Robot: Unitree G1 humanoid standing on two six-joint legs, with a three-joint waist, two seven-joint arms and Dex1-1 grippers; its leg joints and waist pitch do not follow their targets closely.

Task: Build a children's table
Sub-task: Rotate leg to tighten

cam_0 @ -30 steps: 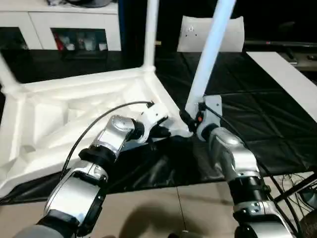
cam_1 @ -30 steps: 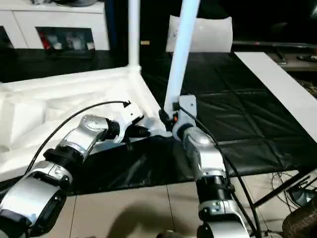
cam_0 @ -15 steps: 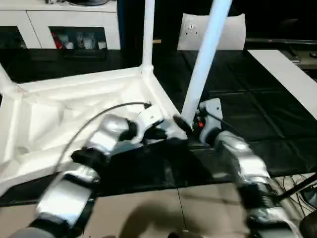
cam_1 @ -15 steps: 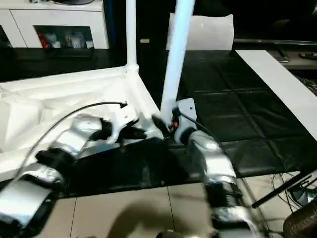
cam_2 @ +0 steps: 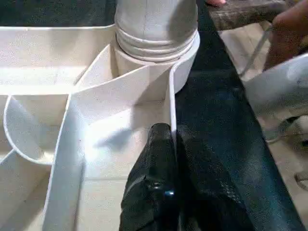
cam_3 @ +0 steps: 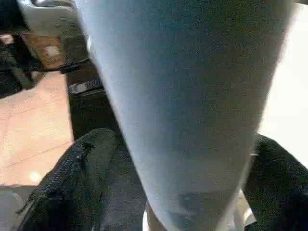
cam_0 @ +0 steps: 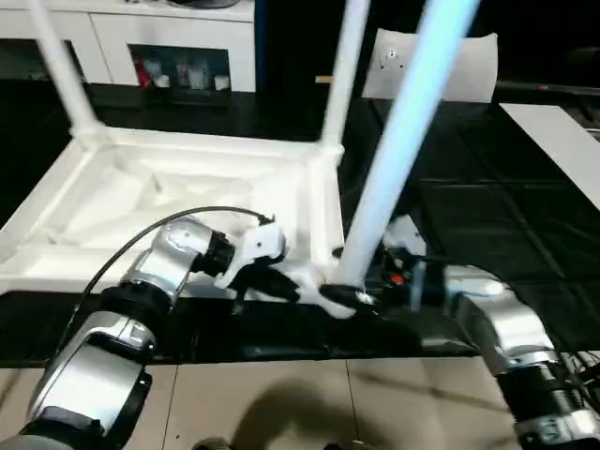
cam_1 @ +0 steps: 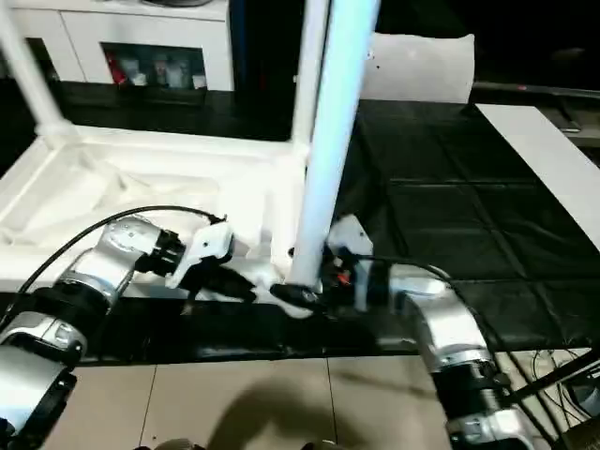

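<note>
The upturned tabletop [cam_0: 187, 202] lay on a black mat [cam_0: 487, 225], three legs [cam_0: 398, 155] standing in its corners. My left gripper [cam_2: 173, 144] pinched its near rim by the nearest leg, which my right gripper [cam_3: 159, 192] loosely straddled, fingers [cam_3: 72, 178] wide.

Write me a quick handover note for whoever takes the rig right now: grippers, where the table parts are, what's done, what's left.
Left gripper: shut on the tabletop rim wall beside the near corner socket.
Right gripper: fingers either side of the near leg, low down by its base.
Tabletop lies underside up on the black mat. Three legs stand in corner sockets: far left, far right, near.
Left: check the near leg's seating; the fourth corner isn't visible.
</note>
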